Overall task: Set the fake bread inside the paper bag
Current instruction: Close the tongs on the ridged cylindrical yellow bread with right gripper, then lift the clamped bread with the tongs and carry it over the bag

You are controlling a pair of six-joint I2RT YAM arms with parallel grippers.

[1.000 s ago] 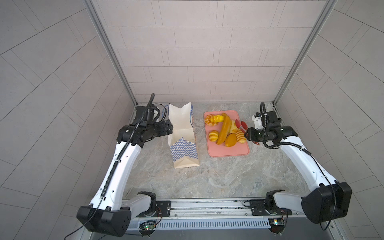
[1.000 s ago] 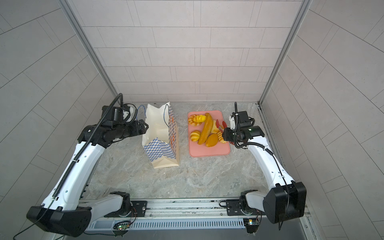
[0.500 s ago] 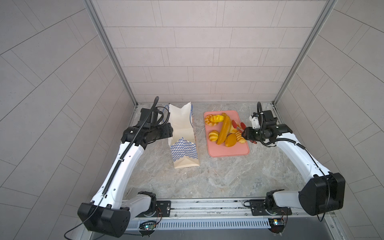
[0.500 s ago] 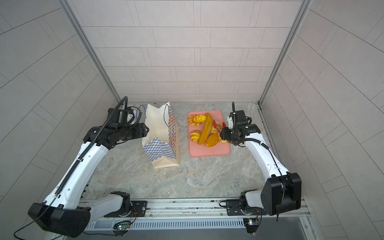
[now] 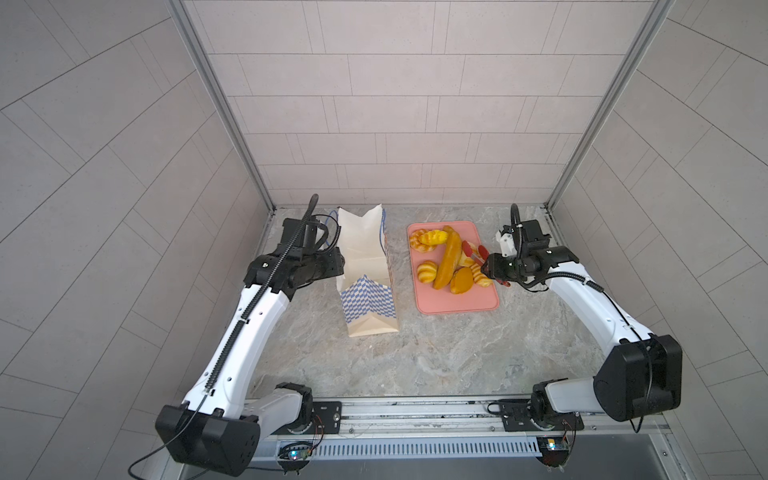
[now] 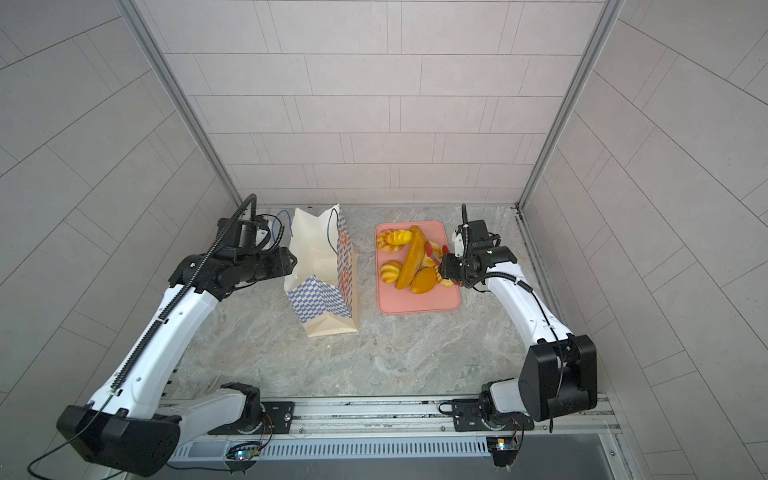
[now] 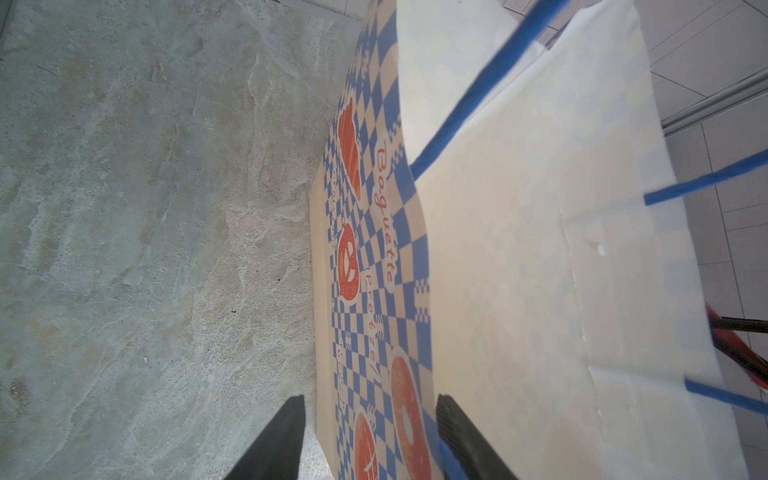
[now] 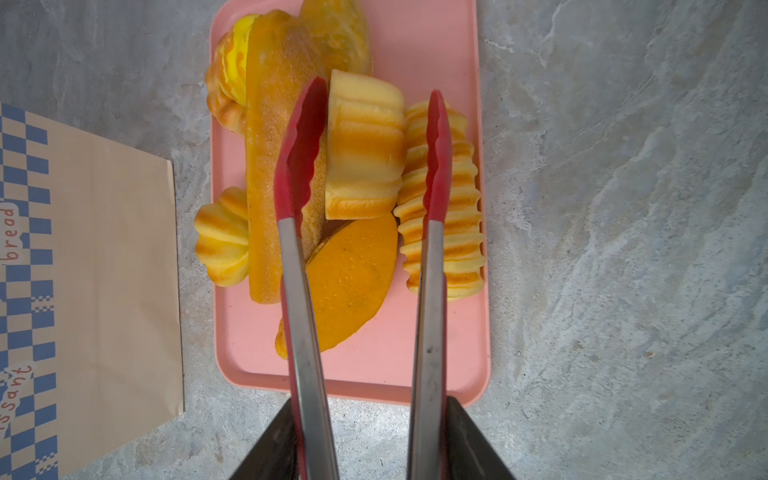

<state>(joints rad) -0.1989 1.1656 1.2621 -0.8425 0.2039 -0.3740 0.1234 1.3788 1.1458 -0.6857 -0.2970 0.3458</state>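
Here's the left pincer (image 7: 370,399), jaws apart, astride the near wall of the bag (image 7: 365,257): pinch the paper gently so the mouth gapes. The right pincer (image 8: 370,403) is clamped on the tongs (image 8: 295,270). The bread (image 8: 270,166) lies on the tray (image 8: 374,365) just ahead, red tips either side of a ribbed roll (image 8: 365,149). Squeeze evenly, lift straight.

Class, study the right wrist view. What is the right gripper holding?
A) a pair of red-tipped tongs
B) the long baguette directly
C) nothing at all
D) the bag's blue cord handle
A: the right gripper is clamped on the metal arms of the red-tipped tongs, whose tips are spread over the fake bread on the pink tray.
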